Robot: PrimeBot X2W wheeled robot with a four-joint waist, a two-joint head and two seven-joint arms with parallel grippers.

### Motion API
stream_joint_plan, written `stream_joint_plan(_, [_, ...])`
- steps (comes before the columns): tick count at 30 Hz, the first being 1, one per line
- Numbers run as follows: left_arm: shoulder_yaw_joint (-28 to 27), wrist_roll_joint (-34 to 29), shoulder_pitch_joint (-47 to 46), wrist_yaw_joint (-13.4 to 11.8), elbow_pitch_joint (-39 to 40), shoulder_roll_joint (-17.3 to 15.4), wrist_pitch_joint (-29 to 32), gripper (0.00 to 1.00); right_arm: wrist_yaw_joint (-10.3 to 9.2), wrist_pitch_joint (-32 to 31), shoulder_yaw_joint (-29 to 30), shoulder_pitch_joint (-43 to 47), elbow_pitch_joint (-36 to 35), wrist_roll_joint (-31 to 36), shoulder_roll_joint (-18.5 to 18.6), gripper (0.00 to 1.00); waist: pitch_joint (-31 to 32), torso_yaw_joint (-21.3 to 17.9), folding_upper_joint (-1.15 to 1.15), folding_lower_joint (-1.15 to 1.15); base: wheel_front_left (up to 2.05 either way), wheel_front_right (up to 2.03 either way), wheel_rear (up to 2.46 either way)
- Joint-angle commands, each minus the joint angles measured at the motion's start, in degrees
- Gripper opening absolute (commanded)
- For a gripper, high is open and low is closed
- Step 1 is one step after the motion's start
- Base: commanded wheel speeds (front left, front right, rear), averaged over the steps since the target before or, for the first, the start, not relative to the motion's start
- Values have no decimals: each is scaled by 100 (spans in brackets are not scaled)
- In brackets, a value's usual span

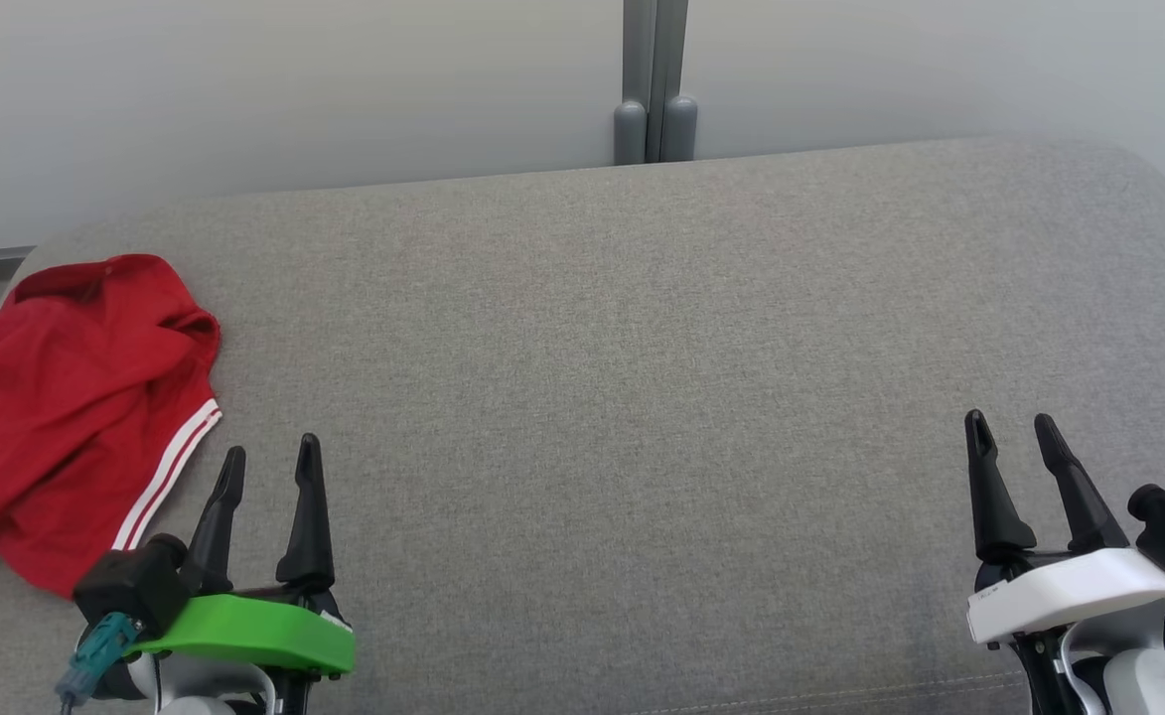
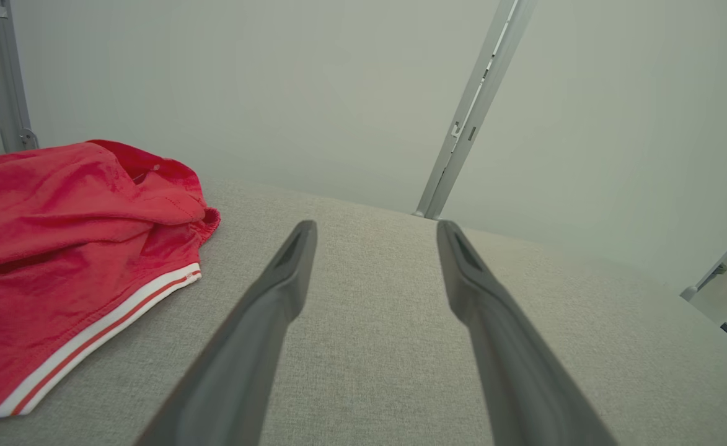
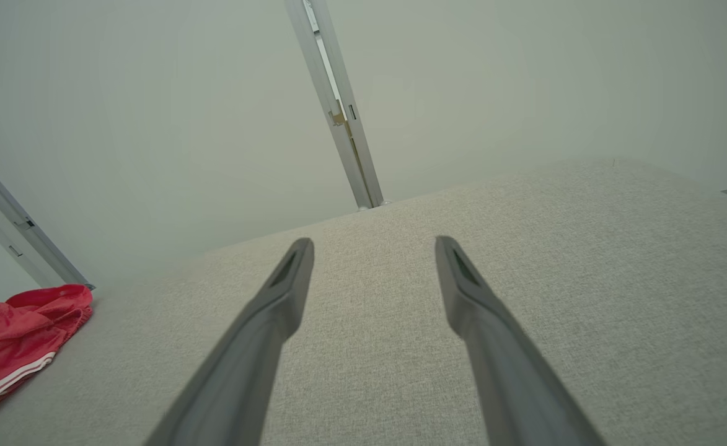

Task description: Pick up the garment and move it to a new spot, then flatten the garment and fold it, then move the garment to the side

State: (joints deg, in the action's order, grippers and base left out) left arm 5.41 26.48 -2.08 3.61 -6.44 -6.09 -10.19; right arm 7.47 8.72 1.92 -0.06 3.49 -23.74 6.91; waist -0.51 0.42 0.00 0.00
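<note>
Garment: the red garment (image 1: 66,397) lies crumpled at the left edge of the grey bench (image 1: 642,397), and part of it runs past the left side of the head view.
Left gripper: the left gripper (image 1: 272,452) has its jaws spread wide with nothing between them, over bare fabric near the front edge.
Right gripper: the right gripper (image 1: 1009,422) is equally wide and empty, near the front right corner.
Key relation: the garment sits just beside the left gripper, to its left. Its white-striped hem faces the gripper and runs roughly front to back.
Nearer arm: the left. The right is well apart, across the bench.
Likely next: the left arm swings left toward the hem.
Views: the left wrist view shows humped folds. The right wrist view shows the garment small, at its lower left corner.
</note>
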Motion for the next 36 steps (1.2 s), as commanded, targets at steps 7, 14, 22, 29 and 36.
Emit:
stream_joint_plan(7, [-76,-291,-329,31,-406,58,-121,100,2,161,-74,-331,319,304,17,100,1,-3,0,0,0,0,0])
stream_joint_plan(14, [-66,-637,-439,-34,-583,61,-191,100,2,245,-184,-458,512,642,55,100,-2,15,0,0,0,0,0])
stream_joint_plan(22, [-130,-872,-520,-15,-691,127,-281,100,3,358,-284,-567,731,980,71,100,-22,26,0,0,0,0,0])
stream_joint_plan(29, [-233,-1049,-621,50,-618,207,-347,100,3,448,-319,-668,899,1208,44,100,-46,29,0,0,0,0,0])
stream_joint_plan(36, [-288,-1358,-700,72,-786,242,-414,100,3,535,-324,-765,1020,1443,19,100,-45,12,0,0,0,0,0])
